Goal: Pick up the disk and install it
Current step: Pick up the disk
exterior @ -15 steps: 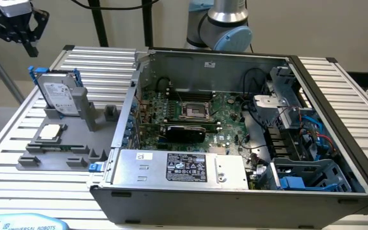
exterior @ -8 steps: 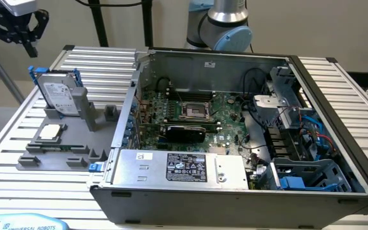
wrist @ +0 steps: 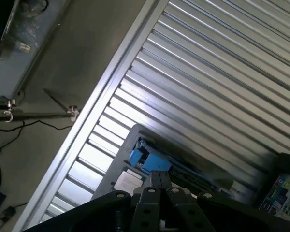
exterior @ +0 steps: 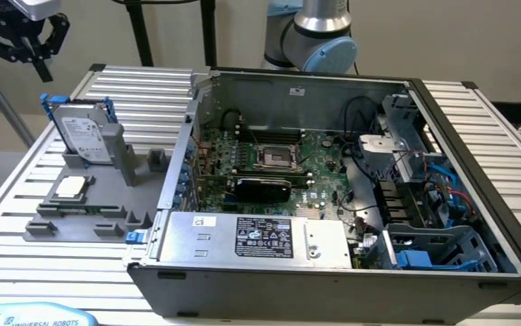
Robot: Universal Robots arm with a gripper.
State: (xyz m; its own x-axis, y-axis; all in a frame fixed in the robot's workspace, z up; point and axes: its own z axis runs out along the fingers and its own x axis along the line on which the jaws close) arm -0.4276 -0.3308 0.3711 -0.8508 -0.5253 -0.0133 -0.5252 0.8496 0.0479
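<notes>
The disk (exterior: pixel 88 139), silver-grey with a white label and a bright blue bracket, stands upright in a grey holder (exterior: pixel 97 197) at the exterior view's left. My gripper (exterior: pixel 41 69) hangs above it and a little further back, well clear of it, its black fingers shut with nothing between them. In the wrist view the shut gripper (wrist: pixel 159 180) points down at the disk's blue bracket (wrist: pixel 149 159), which lies past the fingertips (wrist: pixel 156 178).
An open computer case (exterior: pixel 477 176) takes up the middle and right, with a motherboard (exterior: pixel 278 159), a silver power supply (exterior: pixel 260 238) and a blue-trimmed drive bay (exterior: pixel 428 251). The holder also carries a small square chip (exterior: pixel 72 187). Everything sits on a slatted aluminium table (exterior: pixel 138 88).
</notes>
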